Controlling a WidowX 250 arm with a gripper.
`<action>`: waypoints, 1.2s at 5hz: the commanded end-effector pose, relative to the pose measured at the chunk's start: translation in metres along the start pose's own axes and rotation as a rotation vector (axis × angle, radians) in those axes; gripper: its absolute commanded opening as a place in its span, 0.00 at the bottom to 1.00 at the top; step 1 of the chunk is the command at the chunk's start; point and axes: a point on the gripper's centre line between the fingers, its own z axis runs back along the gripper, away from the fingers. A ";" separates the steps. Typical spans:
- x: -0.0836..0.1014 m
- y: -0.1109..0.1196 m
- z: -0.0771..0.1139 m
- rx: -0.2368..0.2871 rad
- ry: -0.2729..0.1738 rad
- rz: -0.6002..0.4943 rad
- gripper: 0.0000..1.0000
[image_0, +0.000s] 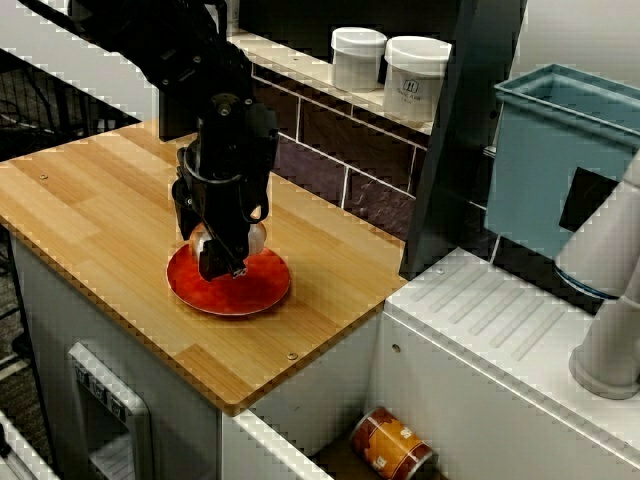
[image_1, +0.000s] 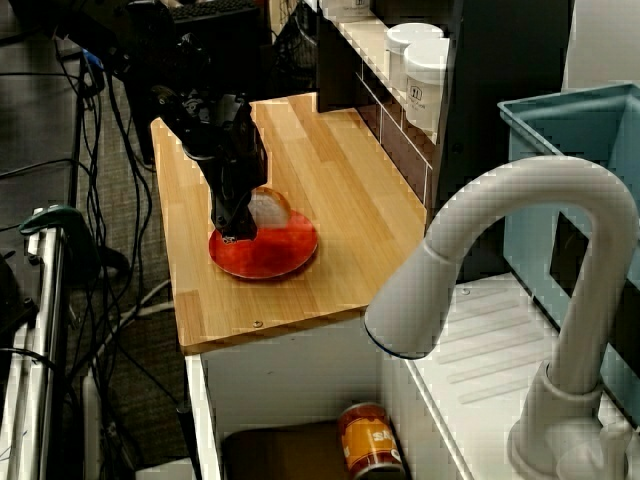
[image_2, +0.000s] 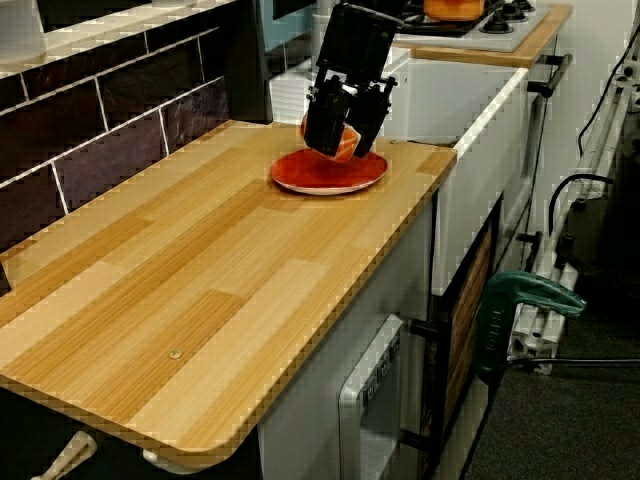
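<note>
Your pincer (image_2: 338, 140) is pointing straight down over the red plate (image_0: 262, 296), with its tips hanging just above the plate's surface. In the view along the worktop its two fingers are standing apart with a rounded piece of bread showing between them. You are not getting a clear look at whether the fingers are pressing on it, so treat the grip as unknown. In the view from the sink side the bread is bulging out past the pincer on the side toward the tiled wall, so more of it is lying to that side than directly under the tips. It is resting on the plate, and its long axis is not showing clearly. Both are sitting on the wooden worktop (image_0: 90, 190), directly below the pincer.
</note>
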 end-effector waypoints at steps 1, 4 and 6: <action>0.006 0.003 0.002 0.017 0.016 0.008 1.00; 0.002 0.027 0.015 -0.090 0.018 -0.027 1.00; 0.009 0.028 0.010 -0.204 -0.014 -0.242 1.00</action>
